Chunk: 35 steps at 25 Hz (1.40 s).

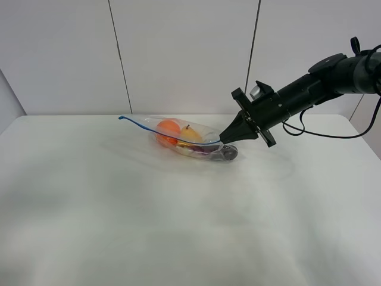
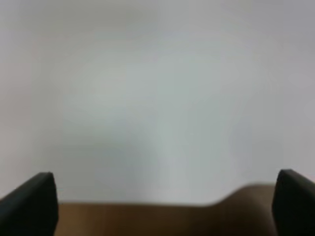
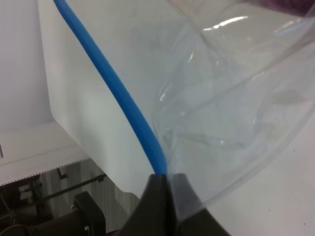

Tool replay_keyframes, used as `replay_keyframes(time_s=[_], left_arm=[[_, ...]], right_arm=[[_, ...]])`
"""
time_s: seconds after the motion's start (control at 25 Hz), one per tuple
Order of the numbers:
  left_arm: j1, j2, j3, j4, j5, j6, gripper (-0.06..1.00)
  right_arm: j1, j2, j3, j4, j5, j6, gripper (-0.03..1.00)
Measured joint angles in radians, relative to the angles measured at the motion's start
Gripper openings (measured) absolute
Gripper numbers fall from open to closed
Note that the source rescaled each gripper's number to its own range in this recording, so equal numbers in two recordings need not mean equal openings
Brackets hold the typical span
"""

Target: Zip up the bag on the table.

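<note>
The clear crinkly bag (image 1: 184,138) lies at the back middle of the white table (image 1: 119,208), with an orange fruit (image 1: 169,127), a yellow pear (image 1: 190,134) and a dark item (image 1: 228,154) inside. Its blue zipper strip (image 1: 161,133) runs in front of the fruit and curls up at the left end. My right gripper (image 1: 224,139) is shut on the right end of the strip; the right wrist view shows the fingertips (image 3: 165,184) pinching the blue strip (image 3: 115,88). My left gripper (image 2: 165,196) is open and empty, off the exterior view, with blurred fingers (image 2: 29,204).
A black cable (image 1: 321,132) hangs under the right arm above the table's back right. Grey wall panels stand behind the table. The left wrist view shows only a blurred pale surface and a brown band.
</note>
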Motion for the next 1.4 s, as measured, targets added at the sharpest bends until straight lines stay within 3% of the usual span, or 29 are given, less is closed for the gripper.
replay_keyframes(time_s=[0.28, 0.56, 0.64, 0.72, 0.88, 0.92, 1.04, 1.16, 1.2, 1.4], left_arm=[[-0.083, -0.246, 0.000, 0.000, 0.001, 0.000, 1.00], [-0.095, -0.337, 0.006, 0.000, 0.003, 0.000, 1.00], [-0.095, -0.337, 0.008, 0.000, 0.003, 0.000, 1.00], [-0.095, -0.337, 0.010, 0.000, 0.004, 0.000, 1.00], [-0.095, -0.337, 0.010, 0.000, 0.004, 0.000, 1.00], [-0.095, -0.337, 0.010, 0.000, 0.004, 0.000, 1.00], [-0.095, -0.337, 0.010, 0.000, 0.004, 0.000, 1.00], [-0.095, -0.337, 0.010, 0.000, 0.004, 0.000, 1.00], [-0.095, -0.337, 0.010, 0.000, 0.004, 0.000, 1.00], [-0.095, -0.337, 0.010, 0.000, 0.004, 0.000, 1.00]], right_arm=[[0.000, 0.000, 0.000, 0.000, 0.001, -0.002, 0.00], [0.000, 0.000, 0.000, -0.009, 0.005, 0.001, 0.00], [0.000, 0.000, 0.000, -0.023, 0.008, 0.015, 0.05], [0.000, 0.000, 0.000, -0.036, 0.009, 0.026, 0.20], [0.000, -0.015, -0.001, -0.086, 0.010, 0.037, 0.77], [0.000, -0.024, -0.010, -0.124, 0.011, 0.047, 0.86], [0.000, -0.050, -0.082, -0.309, 0.012, 0.142, 0.97], [0.000, -0.070, -0.182, -0.560, 0.013, 0.271, 0.99], [0.000, -0.070, -0.182, -0.560, 0.013, 0.271, 0.99], [0.000, -0.077, -0.294, -0.884, 0.012, 0.367, 0.99]])
